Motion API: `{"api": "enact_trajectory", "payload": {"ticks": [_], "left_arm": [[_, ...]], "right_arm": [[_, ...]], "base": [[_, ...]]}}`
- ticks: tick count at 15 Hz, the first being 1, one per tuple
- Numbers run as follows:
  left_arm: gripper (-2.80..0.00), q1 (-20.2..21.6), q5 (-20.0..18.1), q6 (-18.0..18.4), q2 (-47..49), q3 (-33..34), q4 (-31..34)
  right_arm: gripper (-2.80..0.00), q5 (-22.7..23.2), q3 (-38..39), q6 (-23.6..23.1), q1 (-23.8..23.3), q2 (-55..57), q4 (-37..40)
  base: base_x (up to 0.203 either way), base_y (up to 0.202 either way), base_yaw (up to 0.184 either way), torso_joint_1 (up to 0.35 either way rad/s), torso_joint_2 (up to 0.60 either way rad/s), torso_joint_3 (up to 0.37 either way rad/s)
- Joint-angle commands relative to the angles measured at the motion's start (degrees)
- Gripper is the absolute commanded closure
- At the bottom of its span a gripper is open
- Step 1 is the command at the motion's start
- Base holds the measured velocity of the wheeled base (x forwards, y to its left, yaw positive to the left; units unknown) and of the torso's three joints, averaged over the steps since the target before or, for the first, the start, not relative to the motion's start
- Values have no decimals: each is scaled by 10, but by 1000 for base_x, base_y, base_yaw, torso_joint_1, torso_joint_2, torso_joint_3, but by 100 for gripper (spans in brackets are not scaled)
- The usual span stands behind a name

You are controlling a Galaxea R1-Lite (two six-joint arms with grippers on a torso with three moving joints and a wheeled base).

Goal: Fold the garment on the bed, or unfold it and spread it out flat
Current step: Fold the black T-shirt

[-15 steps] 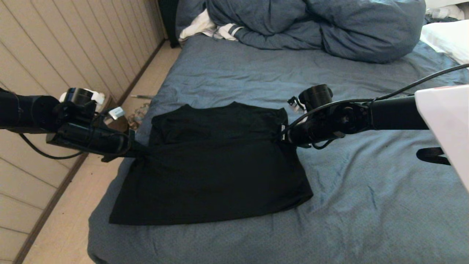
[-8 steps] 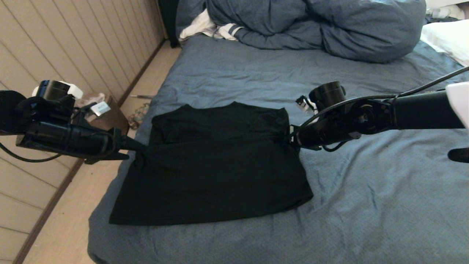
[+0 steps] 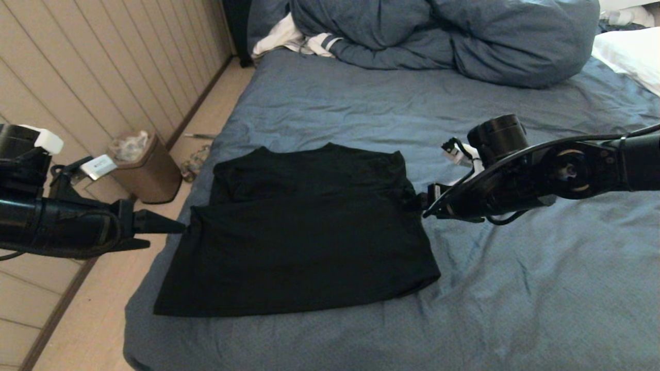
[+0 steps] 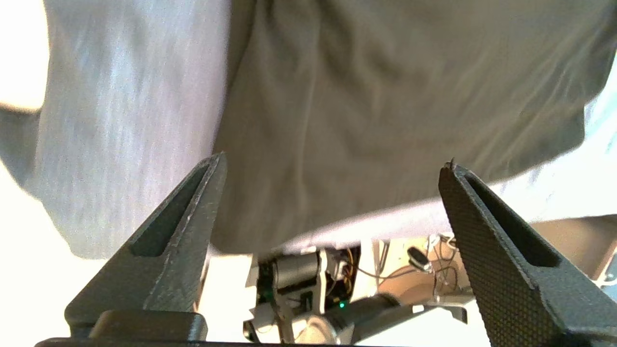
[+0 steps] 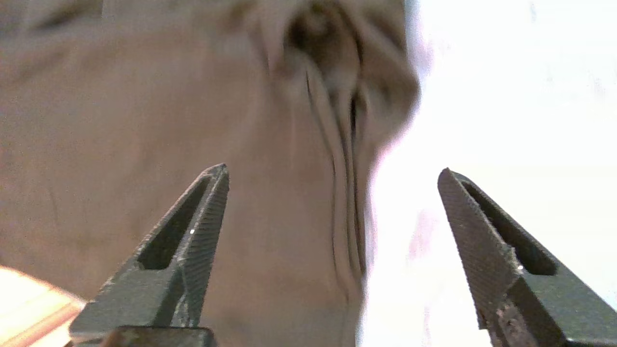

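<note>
The garment (image 3: 304, 232), a plain black T-shirt, lies folded on the bed (image 3: 515, 288) near its left side, the lower half doubled up over the top. My left gripper (image 3: 172, 226) hovers just off the garment's left edge, open and holding nothing. Just clear of the garment's right edge, my right gripper (image 3: 425, 203) is open too. In the left wrist view the garment (image 4: 366, 106) fills the space beyond the wide-spread gripper (image 4: 332, 161). The right wrist view shows the garment's (image 5: 193, 120) bunched side edge between that gripper's (image 5: 332, 168) parted fingers.
A bunched blue duvet (image 3: 443, 36) and a white cloth with dark stripes (image 3: 304, 41) lie at the head of the bed. A white pillow (image 3: 629, 54) is at the far right. A small bin (image 3: 142, 167) stands on the floor by the panelled wall.
Both grippers have let go of the garment's side edges, opened, and pulled outward, the left one leftward and the right one rightward. The garment stays folded in place.
</note>
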Motion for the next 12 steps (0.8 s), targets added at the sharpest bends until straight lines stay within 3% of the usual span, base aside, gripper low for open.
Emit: {"api": "enact_trajectory", "payload": {"ticks": [1,2,3,5,12], "left_arm": [[-280,9,-2,0,-52,41,2],[-280,10,-3,0,-59,50,1],[0,9,-3,8,-70,65,1],[0,9,-6,29,-93,109,1],[0,7,-36,31,-57,126,-12]], "right_arm": [[-280,1,30,1,-2,-40,0],[0,1,36,2,-3,-45,0],[0,2,51,2,-2,-54,0],[0,3,93,3,-1,-76,-1],[0,3,150,7,-2,-111,-1]], "base": [[0,0,0,0,0,0],[0,0,0,0,0,0],[0,0,0,0,0,0],[0,0,0,0,0,0],[0,0,0,0,0,0]]}}
